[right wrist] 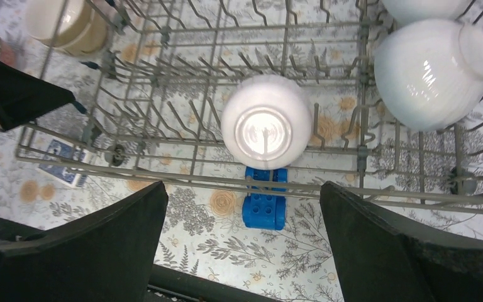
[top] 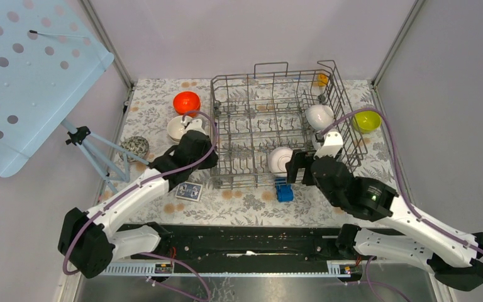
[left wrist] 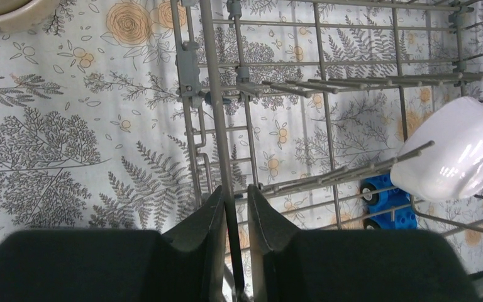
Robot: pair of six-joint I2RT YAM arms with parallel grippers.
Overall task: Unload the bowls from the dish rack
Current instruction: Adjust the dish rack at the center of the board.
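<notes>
On the floral table, top view: the dish rack sits centre. A white bowl stands by its near rim and a second white bowl at its right side. Outside the rack are an orange-red bowl and a beige bowl to its left, and a yellow-green bowl to its right. A speckled bowl and a blue toy are on the table too. The left gripper is at the rack's left rim, its state unreadable from above. Only the left wrist view shows it: jaws narrowed to a slit astride one rim wire, and I cannot tell whether the pads press it. The right gripper is at the near rim. The right wrist view shows it spread wide and empty, with the near white bowl foot-ring towards the camera between tines just beyond and the second bowl tipped on its side.
</notes>
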